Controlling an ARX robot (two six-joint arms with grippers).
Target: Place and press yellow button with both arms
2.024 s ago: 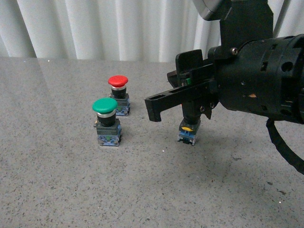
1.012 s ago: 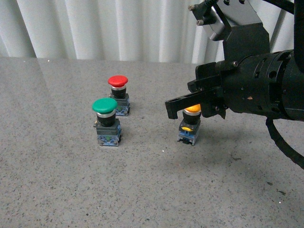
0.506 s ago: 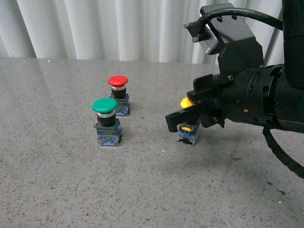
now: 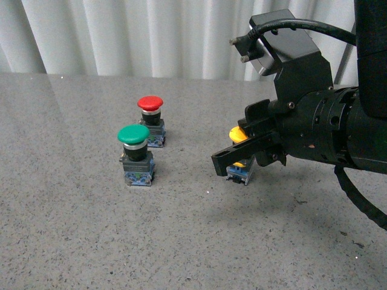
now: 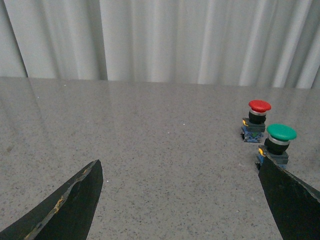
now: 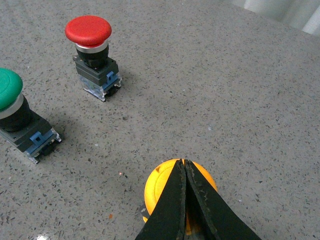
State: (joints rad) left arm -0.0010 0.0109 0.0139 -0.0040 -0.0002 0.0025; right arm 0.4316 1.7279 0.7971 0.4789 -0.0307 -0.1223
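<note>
Lower now: right claw [image 4: 225, 158] over half-hidden yellow button [image 4: 239, 145]

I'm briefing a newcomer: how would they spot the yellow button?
On the grey speckled table, look under the right end effector, away from the other two buttons. The yellow button sits there, unlike the green button and red button.

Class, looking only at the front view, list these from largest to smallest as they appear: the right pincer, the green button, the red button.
1. Right pincer, clearly largest, though it is also nearest the camera.
2. Green button.
3. Red button. It looks smaller than the green one, but it stands farther back, so their true sizes may match.
</note>
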